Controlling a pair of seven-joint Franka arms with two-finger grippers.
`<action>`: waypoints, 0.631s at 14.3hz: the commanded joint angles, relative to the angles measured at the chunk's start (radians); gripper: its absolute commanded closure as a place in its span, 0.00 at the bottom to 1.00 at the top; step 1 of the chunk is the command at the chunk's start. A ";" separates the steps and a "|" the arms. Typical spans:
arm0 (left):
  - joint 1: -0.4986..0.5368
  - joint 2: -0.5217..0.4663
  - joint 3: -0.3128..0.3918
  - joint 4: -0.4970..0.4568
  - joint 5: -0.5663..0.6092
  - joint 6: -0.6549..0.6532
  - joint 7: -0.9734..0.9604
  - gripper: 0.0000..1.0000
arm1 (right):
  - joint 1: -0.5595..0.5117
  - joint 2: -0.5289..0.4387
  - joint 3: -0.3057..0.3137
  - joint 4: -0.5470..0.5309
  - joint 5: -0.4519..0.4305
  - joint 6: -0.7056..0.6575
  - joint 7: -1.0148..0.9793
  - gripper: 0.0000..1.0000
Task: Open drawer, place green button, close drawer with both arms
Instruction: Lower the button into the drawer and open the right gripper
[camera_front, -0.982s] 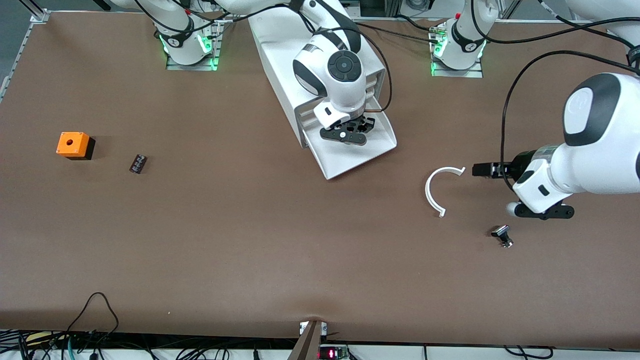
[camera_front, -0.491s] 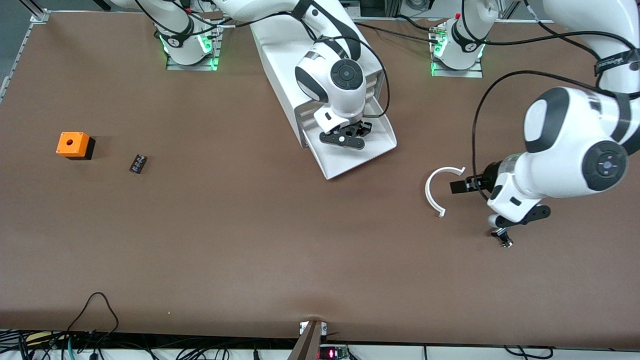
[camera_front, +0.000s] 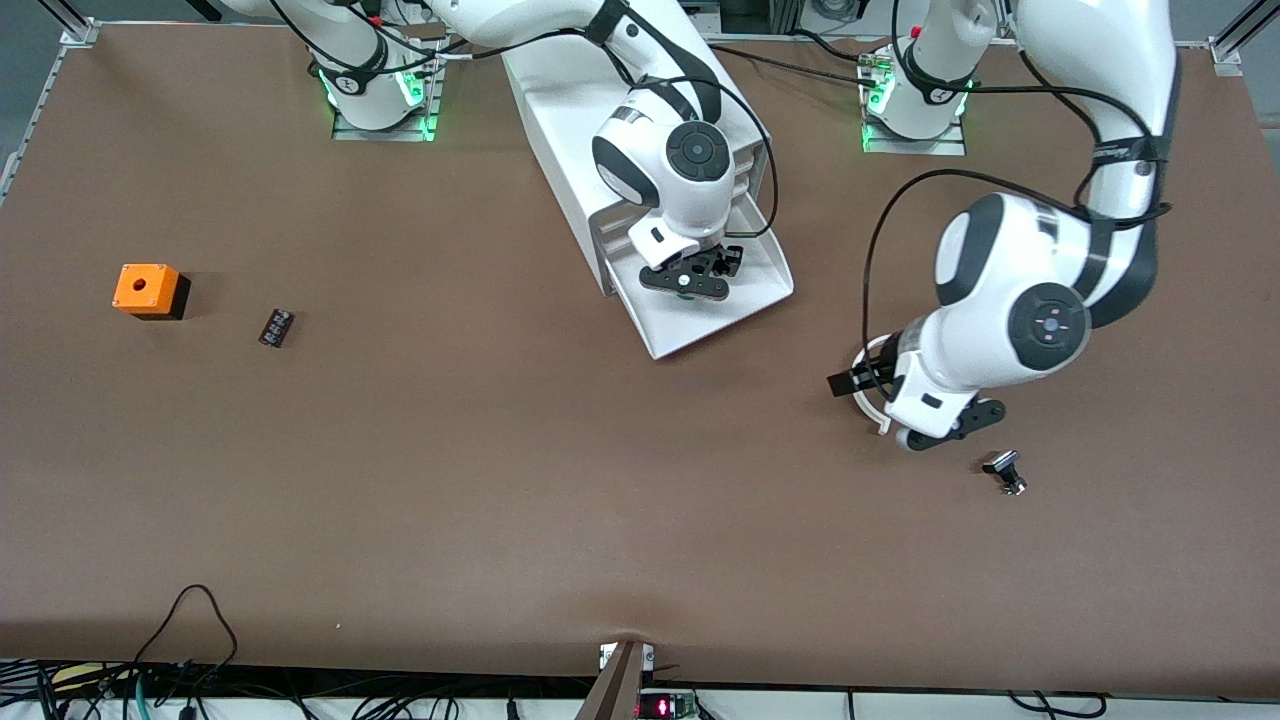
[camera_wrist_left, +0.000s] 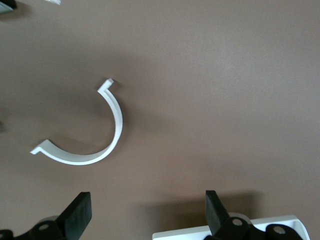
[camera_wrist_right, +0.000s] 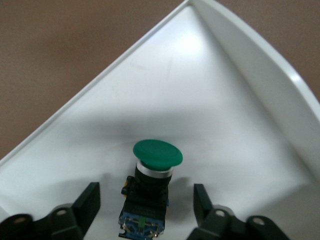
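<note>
Button (camera_wrist_right: 152, 175) lies in the pulled-out drawer (camera_front: 745, 300), green cap up, between the spread fingers of the right claw (camera_front: 690, 277), untouched. Right claw released, low over the drawer tray. Left claw (camera_wrist_left: 145, 220) also spread, over a white curved clip (camera_front: 868, 395) on the worktop (camera_front: 500, 450) toward the left arm's end.

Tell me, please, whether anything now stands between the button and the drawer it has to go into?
Nothing visible does. The button already sits on the floor of the open drawer, between the spread fingers of the right gripper, which do not touch it. The left gripper hovers open over the table by a white arc.
</note>
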 joint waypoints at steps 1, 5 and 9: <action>-0.041 -0.030 0.004 -0.087 0.032 0.074 -0.062 0.00 | -0.034 -0.047 -0.015 0.007 -0.015 -0.038 -0.033 0.01; -0.087 -0.018 0.004 -0.137 0.032 0.143 -0.118 0.00 | -0.121 -0.161 -0.054 0.006 -0.007 -0.143 -0.168 0.00; -0.158 0.013 0.004 -0.178 0.032 0.242 -0.236 0.00 | -0.195 -0.268 -0.138 0.000 0.016 -0.247 -0.307 0.00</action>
